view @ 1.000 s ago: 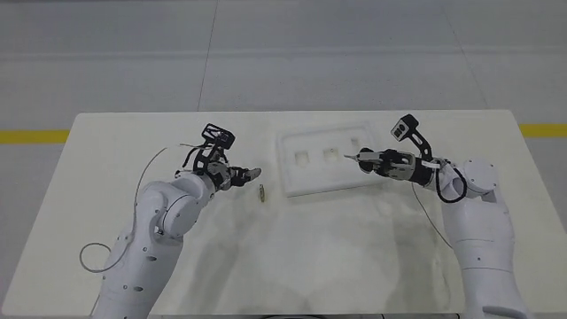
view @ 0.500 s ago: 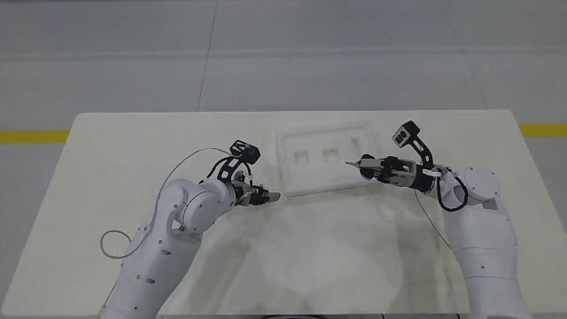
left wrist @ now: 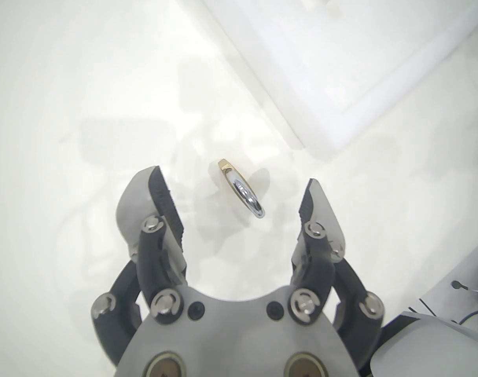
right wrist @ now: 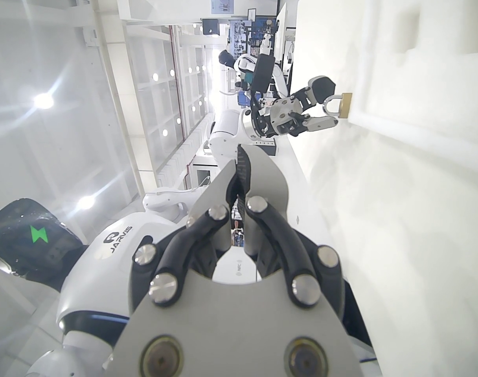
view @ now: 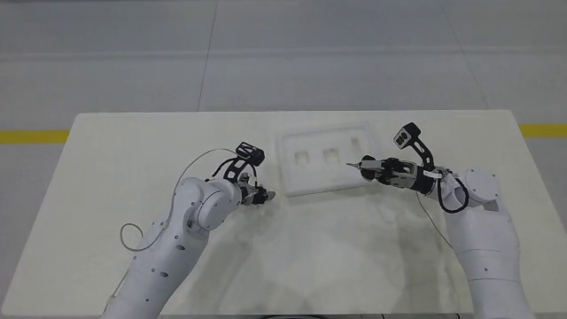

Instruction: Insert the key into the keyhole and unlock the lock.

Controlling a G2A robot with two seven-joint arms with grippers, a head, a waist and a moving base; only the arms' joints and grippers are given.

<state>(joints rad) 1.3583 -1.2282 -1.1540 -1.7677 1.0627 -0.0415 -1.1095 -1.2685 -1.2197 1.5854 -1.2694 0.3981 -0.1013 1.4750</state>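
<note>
A small brass padlock [left wrist: 241,194] with a silver shackle stands on edge on the white table, close to the foam tray's corner. My left gripper [left wrist: 235,182] is open around it, one finger on each side, touching neither. The right wrist view shows the same padlock [right wrist: 340,105] between the left gripper's [right wrist: 328,104] spread fingers. My right gripper [view: 364,167] hovers over the tray's right part, shut on the key [view: 352,164], whose thin silver tip points toward the left arm. Seen from its own wrist, the right gripper [right wrist: 239,166] has its pads pressed together and hides the key.
A white foam tray [view: 292,182] with shallow rectangular pockets lies at the table's middle back, its corner [left wrist: 321,135] right beside the padlock. A thin cable [view: 133,230] loops off the left arm. The front half of the table is bare.
My left gripper has swung right from beside the padlock and come down over it, fingers open on both sides. My right gripper drifted slightly right and lower, still holding the key.
</note>
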